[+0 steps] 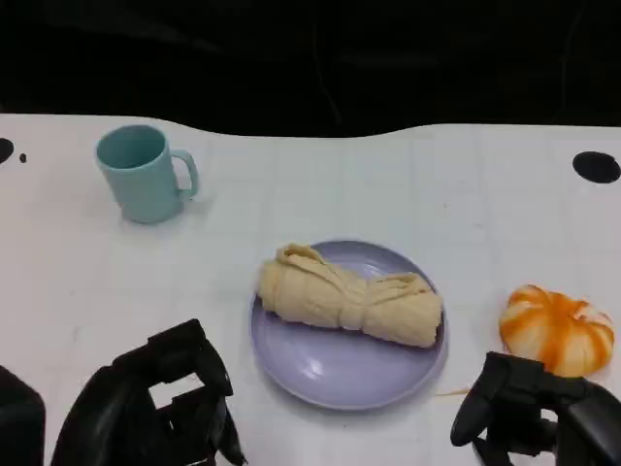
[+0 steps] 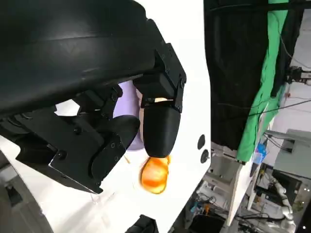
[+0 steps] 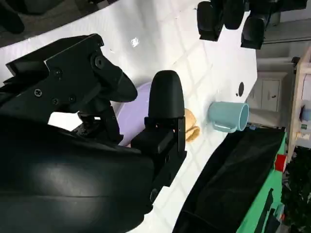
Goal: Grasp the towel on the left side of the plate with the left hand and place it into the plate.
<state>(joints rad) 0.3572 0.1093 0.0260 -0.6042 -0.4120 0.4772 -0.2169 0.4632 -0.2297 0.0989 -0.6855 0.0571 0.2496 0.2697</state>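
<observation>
From the head view, left to right: teal mug [image 1: 146, 173] at ten o'clock, left hand [image 1: 160, 408] low at seven with fingers apart and grasping nothing, beige towel [image 1: 347, 296] rolled across the lavender plate [image 1: 330, 374] at centre, orange pumpkin [image 1: 558, 328] at four, right hand [image 1: 539, 413] at five, empty, fingers nearly closed. Past the table edge, green cloth [image 2: 274, 73] in the left wrist view.

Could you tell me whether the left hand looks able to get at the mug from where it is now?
Probably yes: the left hand holds nothing, and only bare table lies between it and the mug.
</observation>
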